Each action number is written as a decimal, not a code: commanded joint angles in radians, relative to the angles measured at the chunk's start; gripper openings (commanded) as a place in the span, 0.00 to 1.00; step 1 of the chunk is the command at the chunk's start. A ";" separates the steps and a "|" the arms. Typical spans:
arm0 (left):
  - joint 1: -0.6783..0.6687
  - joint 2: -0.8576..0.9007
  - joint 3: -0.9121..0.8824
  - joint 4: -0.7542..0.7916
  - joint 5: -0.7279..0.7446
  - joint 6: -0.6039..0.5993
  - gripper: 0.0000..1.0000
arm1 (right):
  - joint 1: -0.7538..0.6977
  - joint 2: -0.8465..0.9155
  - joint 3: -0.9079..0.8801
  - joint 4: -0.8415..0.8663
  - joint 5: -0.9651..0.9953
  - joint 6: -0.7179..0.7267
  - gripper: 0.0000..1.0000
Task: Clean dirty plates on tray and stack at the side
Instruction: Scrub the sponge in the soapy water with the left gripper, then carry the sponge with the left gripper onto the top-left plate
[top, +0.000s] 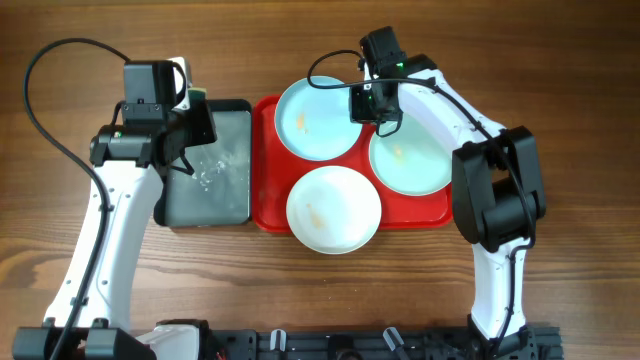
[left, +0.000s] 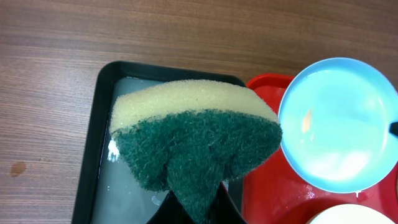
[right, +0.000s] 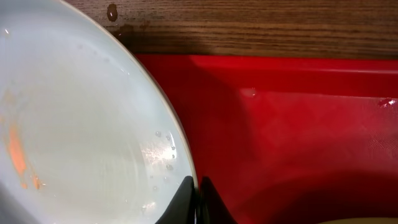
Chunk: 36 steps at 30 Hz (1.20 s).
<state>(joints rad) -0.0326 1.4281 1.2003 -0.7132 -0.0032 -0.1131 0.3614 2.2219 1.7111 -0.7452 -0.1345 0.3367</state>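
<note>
Three plates lie on the red tray (top: 268, 210). An aqua plate (top: 315, 118) with orange smears sits at the back left, a second aqua plate (top: 410, 160) at the right, a white plate (top: 333, 208) at the front. My right gripper (top: 362, 103) is shut on the right rim of the back-left aqua plate (right: 81, 137), its fingers (right: 198, 199) pinching the edge. My left gripper (top: 190, 110) is shut on a yellow-and-green sponge (left: 193, 137) above the black tray (left: 93, 149); its fingertips (left: 198, 208) are mostly covered by the sponge. The aqua plate also shows in the left wrist view (left: 339, 124).
The black tray (top: 208, 165) with a wet grey inside stands just left of the red tray, touching it. Bare wood table lies around both trays. A small stain marks the wood near the tray's back edge (right: 112, 11).
</note>
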 joint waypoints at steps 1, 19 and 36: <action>-0.004 0.033 0.014 0.006 -0.009 0.004 0.07 | 0.006 0.018 -0.003 0.004 -0.009 0.019 0.04; -0.014 0.101 0.111 0.167 -0.053 0.083 0.04 | 0.037 0.018 -0.003 0.006 -0.028 0.033 0.04; -0.085 0.336 0.111 0.138 -0.157 0.069 0.04 | 0.040 0.018 -0.003 0.005 -0.028 0.033 0.04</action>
<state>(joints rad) -0.0803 1.7657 1.2961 -0.6220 -0.0547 -0.0460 0.3943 2.2219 1.7111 -0.7429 -0.1501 0.3557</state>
